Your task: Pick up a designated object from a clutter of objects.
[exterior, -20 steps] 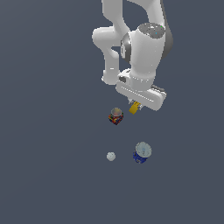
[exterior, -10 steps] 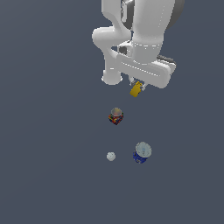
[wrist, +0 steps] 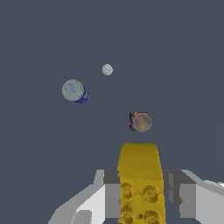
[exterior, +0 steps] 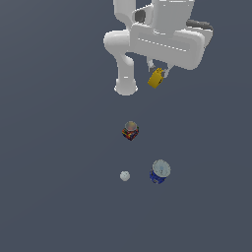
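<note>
The designated object, a small yellow studded block (exterior: pixel 156 78) (wrist: pixel 139 179), hangs high above the grey floor, clamped between my gripper's (exterior: pixel 158 75) (wrist: pixel 141 192) grey fingers (wrist: pixel 108 194). The gripper is shut on it. Far below stays the rest of the clutter: a red multicoloured can (exterior: pixel 130 131) (wrist: pixel 140 121), a blue can with a pale top (exterior: pixel 159 171) (wrist: pixel 75 91) and a white ball (exterior: pixel 125 175) (wrist: pixel 107 69). All three stand apart from each other and from the block.
The arm's white base (exterior: pixel 126 86) rises behind the block in the exterior view. A flat dark grey floor (exterior: pixel 59 147) surrounds the three remaining items.
My gripper has risen steadily with the yellow block in it, away from the red can it hung beside. The cans and the ball have not moved.
</note>
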### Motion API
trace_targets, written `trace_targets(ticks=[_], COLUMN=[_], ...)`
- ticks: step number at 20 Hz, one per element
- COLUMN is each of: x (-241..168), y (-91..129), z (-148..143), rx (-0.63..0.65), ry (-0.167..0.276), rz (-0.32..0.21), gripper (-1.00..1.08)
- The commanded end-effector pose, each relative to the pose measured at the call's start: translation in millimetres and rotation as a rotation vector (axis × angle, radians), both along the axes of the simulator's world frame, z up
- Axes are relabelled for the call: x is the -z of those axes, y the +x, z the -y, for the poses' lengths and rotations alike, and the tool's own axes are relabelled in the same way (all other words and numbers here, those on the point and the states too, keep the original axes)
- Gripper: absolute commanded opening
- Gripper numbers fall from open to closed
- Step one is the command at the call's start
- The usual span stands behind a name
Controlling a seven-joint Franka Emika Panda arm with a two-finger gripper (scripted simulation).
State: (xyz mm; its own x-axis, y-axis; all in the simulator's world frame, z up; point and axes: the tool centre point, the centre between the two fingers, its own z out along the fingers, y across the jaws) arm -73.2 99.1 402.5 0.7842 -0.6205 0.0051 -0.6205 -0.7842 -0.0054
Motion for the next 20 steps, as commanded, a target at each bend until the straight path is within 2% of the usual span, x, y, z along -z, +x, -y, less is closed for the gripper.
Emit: trace_targets(ticks=[1, 8, 20], x=[-16, -41, -47], y=[-2, -5, -3], z=[0, 0, 0], rx=[0.000, -0.001, -0.001], ry=[0.000, -0.001, -0.001], rz=[-0.003, -0.007, -0.007], gripper=[-1.00, -1.00, -1.00])
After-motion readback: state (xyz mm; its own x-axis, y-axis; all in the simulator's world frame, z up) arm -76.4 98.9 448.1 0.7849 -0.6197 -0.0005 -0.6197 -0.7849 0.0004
